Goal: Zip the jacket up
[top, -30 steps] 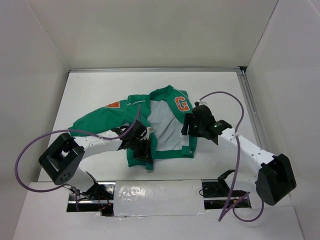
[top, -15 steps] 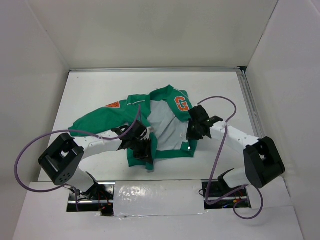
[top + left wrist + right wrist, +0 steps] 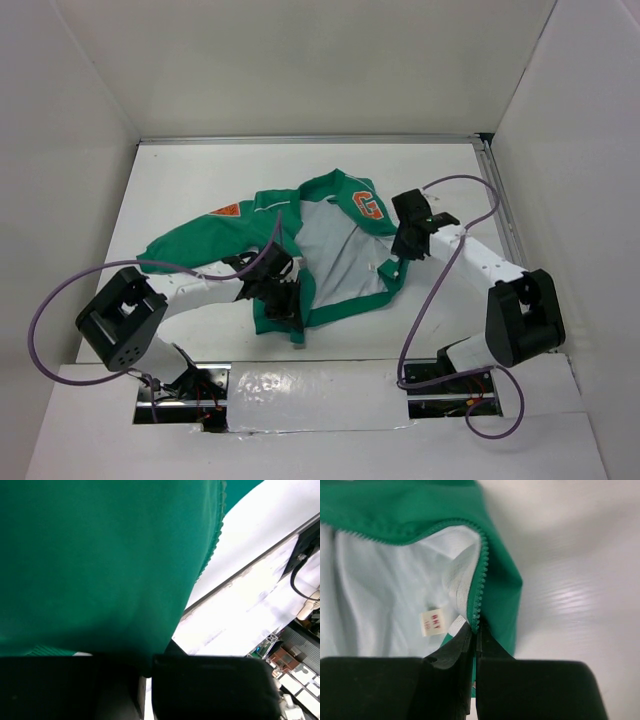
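Note:
The green jacket (image 3: 340, 255) lies open on the white table, white lining up, orange G patch (image 3: 367, 207) at the right chest and an orange patch (image 3: 225, 211) on the left shoulder. My left gripper (image 3: 285, 305) is shut on the left front panel near the hem; green fabric (image 3: 100, 565) fills its wrist view and runs between the jaws (image 3: 147, 662). My right gripper (image 3: 393, 266) is shut on the right front edge, with the green zipper teeth (image 3: 482, 580) leading straight into its jaws (image 3: 477, 632). A small white label (image 3: 431, 622) hangs on the lining beside them.
A metal rail (image 3: 500, 220) runs along the table's back and right edges, and white walls close in three sides. Purple cables (image 3: 60, 290) loop off both arms. The table's front edge (image 3: 240, 575) and a taped panel (image 3: 310, 385) lie just below the jacket's hem.
My right gripper has shut on the jacket's right front edge and drawn it out to the right, spreading the lining wider. The left gripper has stayed where it was.

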Robot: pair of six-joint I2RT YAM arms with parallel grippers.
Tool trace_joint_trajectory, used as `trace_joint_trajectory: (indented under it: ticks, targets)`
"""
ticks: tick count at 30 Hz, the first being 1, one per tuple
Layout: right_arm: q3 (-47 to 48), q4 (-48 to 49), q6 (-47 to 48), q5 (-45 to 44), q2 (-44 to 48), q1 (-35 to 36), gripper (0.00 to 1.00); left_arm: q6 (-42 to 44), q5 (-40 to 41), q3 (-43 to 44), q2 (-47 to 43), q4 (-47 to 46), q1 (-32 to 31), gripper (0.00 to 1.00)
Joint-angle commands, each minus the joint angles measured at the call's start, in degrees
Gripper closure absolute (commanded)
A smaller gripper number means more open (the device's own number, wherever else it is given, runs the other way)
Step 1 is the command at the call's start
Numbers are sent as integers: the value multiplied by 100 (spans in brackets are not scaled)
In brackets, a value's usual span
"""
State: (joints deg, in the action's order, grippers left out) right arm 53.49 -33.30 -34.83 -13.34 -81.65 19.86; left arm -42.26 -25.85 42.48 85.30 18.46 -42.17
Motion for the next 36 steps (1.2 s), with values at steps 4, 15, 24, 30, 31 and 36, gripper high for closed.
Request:
trace_joint_trajectory:
  ticks: [4, 15, 24, 30, 31, 36]
  targets:
    - [802, -1046, -60, -1808, -26, -246, 100, -10, 0, 111, -83, 360, -28, 100]
    - [1295, -1891, 275, -2402, -1274, 2713, 85, -414, -26, 139, -540, 123, 218, 100]
    - [269, 40, 1022, 295, 14, 3719, 30, -696, 62, -363, -646, -211, 236, 100]
    - [-348, 105, 294, -19, 1124, 2843, 30, -696, 62, -433, -593, -334, 218, 100]
    - [-375, 26, -12, -80, 1168, 2692, 29, -678, 53, -433, -576, -352, 218, 100]
    - [-331, -449, -1119, -520, 687, 2374, 29, -617, -26, -372, -374, -571, 209, 100]
